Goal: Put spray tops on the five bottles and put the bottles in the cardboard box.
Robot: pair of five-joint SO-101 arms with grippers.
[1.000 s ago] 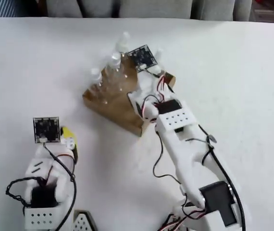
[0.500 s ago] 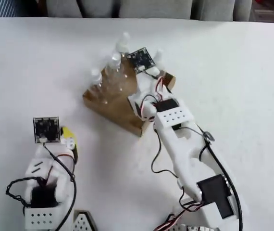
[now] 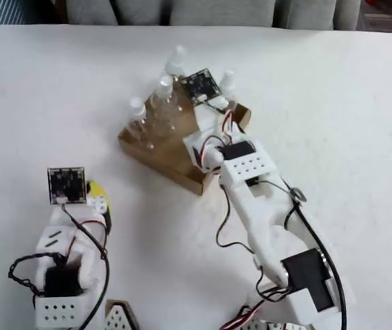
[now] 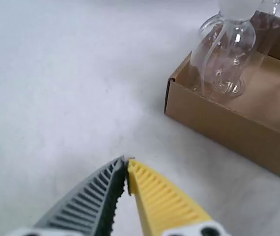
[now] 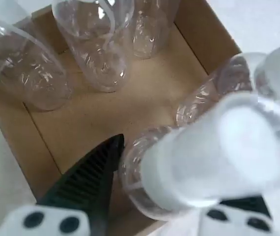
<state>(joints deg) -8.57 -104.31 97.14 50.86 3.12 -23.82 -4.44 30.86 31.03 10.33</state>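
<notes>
High view showed the left gripper (image 3: 100, 201) parked short of the cardboard box (image 3: 156, 155), its claw clenched on nothing. Four capped bottles (image 3: 163, 96) stood in the box. Farther right, the right gripper (image 5: 177, 174) grasped the fifth bottle (image 5: 204, 147) inside the box. Its arm had shifted slightly within the last second, so seemingly only letting go remained.

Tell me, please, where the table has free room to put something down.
Free: the table left of the cardboard box, up to the left gripper; also right of the right arm. Crowded: inside the box, with bottles and the right gripper holding a bottle.
</notes>
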